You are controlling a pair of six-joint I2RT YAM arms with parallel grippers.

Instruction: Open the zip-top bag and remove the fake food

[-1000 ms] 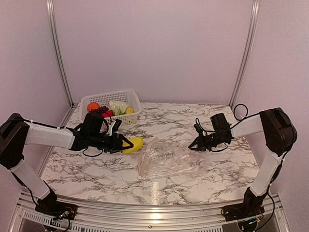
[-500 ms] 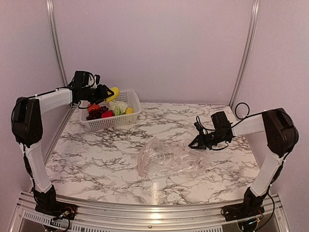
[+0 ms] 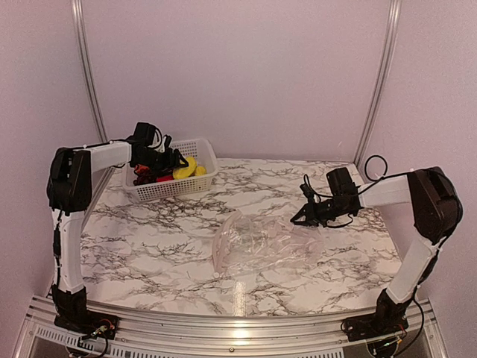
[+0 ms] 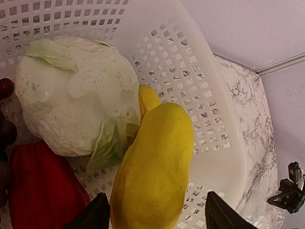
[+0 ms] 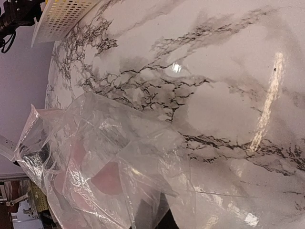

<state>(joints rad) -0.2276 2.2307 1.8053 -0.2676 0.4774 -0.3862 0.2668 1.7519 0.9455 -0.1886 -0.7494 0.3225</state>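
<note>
Above the white mesh basket, left gripper with fingers spread, clear of the yellow piece. Apparently a release pose, for leaving it among the fake food inside the basket, beside the cauliflower and red piece. Well right of the basket, on the table, the zip-top bag, no food visible within. Pinched at its edge farthest from the basket by the closed right gripper, likely to anchor it.

The basket sits at the far left corner of the surface, cauliflower inside, a longer piece right beside it. The left tool hangs over that. The bag lies mid-surface, nearer in, with the right tool at its far right edge.
</note>
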